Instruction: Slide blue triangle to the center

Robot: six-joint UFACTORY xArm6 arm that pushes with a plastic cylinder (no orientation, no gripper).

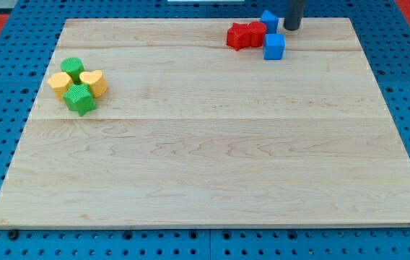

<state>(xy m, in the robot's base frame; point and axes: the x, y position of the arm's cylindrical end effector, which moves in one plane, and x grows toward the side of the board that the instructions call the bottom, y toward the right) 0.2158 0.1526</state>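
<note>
Tip point(292, 28) beside seemingly triangular blue block point(269, 20).

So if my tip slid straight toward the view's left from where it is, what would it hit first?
Probably the upper blue block, just left of my tip; the red blocks lie beyond it. Depth is hard to judge, so it might only graze.

Bright, even, diffuse light across the pale wooden desk point(212, 166), without glare. Only short, soft shadows under the blocks. Slightly soft focus throughout, edges straight, little distortion.
</note>
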